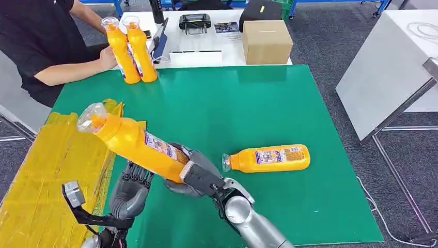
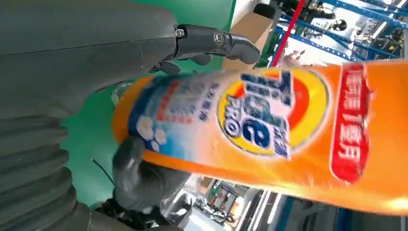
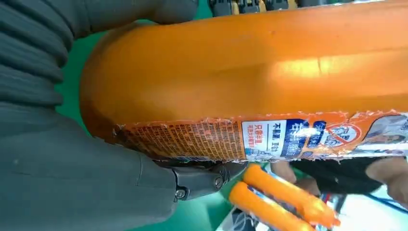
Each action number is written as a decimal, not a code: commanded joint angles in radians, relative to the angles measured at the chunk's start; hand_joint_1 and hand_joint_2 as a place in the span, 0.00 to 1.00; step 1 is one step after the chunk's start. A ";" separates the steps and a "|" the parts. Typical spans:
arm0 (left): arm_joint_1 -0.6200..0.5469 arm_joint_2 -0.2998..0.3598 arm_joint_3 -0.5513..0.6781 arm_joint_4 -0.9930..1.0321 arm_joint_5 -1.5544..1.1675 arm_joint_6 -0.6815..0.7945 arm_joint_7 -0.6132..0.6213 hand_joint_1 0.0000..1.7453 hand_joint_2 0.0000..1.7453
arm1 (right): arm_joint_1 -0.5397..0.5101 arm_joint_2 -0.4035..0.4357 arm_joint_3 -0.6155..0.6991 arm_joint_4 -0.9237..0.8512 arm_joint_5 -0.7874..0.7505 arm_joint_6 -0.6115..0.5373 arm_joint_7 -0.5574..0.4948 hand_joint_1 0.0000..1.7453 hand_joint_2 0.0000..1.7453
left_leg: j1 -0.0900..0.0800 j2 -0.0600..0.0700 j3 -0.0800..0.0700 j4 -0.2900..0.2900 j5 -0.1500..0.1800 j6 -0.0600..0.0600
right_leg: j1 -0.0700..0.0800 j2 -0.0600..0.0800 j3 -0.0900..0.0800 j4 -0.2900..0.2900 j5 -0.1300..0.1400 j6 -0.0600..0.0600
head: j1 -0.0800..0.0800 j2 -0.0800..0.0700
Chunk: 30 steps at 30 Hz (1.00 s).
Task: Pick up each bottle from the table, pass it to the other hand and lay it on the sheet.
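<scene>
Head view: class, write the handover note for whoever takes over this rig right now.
Right hand grips the held bottle at its base. Left hand reaches around it from below; grip unclear.
Second bottle lies on the green table; two upright bottles stand by a person's hand.
Done: no bottle on the sheet yet.
Left: finish the pass, lay it down, repeat.
</scene>
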 commanded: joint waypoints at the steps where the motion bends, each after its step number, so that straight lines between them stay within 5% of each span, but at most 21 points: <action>1: -0.035 0.023 -0.033 0.020 0.004 0.019 0.007 0.00 1.00 | -0.040 0.048 0.157 0.208 0.033 -0.005 0.000 1.00 1.00 | 0.001 0.000 0.001 -0.001 0.000 0.000 | 0.001 0.001 0.001 -0.001 0.000 -0.001 | 0.000 0.000; 14: -0.036 0.024 -0.034 0.025 0.004 0.020 0.008 0.00 1.00 | -0.041 0.053 0.165 0.215 0.031 -0.002 0.001 1.00 1.00 | 0.000 0.000 0.000 -0.001 0.000 0.000 | 0.000 0.000 0.000 -0.001 0.000 0.000 | 0.000 0.000; 23: -0.064 0.013 -0.040 0.033 -0.004 0.070 0.006 0.00 1.00 | -0.060 0.114 0.376 0.351 0.064 0.058 -0.034 1.00 1.00 | 0.001 -0.001 0.001 -0.001 0.000 -0.001 | 0.001 0.000 0.000 -0.001 0.000 -0.001 | 0.000 0.000; 30: -0.073 0.007 -0.038 0.031 -0.007 0.101 0.008 0.00 1.00 | -0.053 0.120 0.417 0.384 0.066 0.053 -0.045 1.00 1.00 | 0.001 -0.003 0.000 -0.001 0.001 0.000 | 0.001 -0.002 -0.001 -0.001 0.000 -0.001 | 0.001 0.000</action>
